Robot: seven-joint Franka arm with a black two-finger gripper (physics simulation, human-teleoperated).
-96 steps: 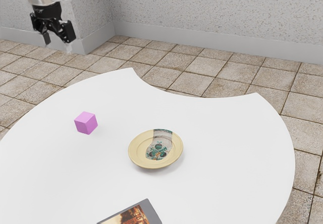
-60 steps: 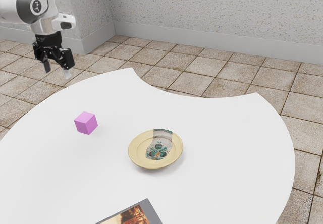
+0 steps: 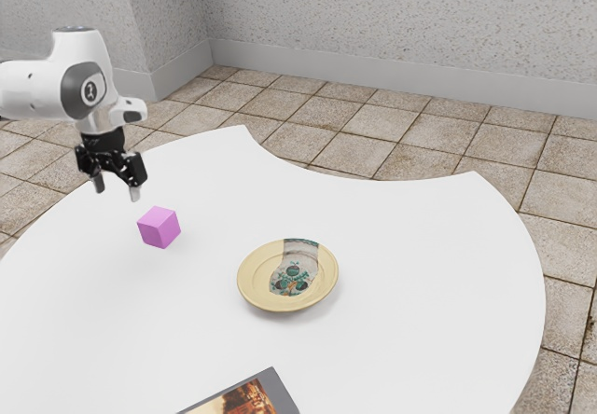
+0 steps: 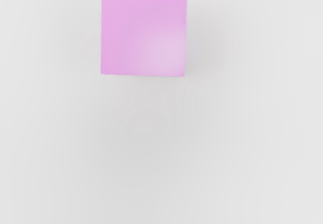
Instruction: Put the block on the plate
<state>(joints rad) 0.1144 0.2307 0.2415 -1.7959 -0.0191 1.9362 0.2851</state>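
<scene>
The block [image 3: 159, 227] rests on the white desk [image 3: 420, 265], just beyond the gripper [image 3: 117, 189] toward the exterior view's right and lower than it. The gripper hangs above the desk, fingers pointing down and spread well apart, with nothing held between them; block and gripper are near each other but not touching. How high the fingertips hang over the desk is hard to judge from this angle.

The block is off the plate [image 3: 249, 283], on bare desk, nearer than the plate to the desk's rounded edge at the exterior view's left. The plate sits farther in from that edge, below the scooped-in edge with its two pointed corners.

The exterior view gives the block's pink top and darker purple sides, the yellow plate with its patterned middle, a dark-bordered flat picture [image 3: 244, 401] cut off by the view's lower edge, the white arm [image 3: 42, 89], and the tiled floor [image 3: 373, 120]. The wrist view gives the block's top face from above, almost square, with faint shading on the pale surface around it.
</scene>
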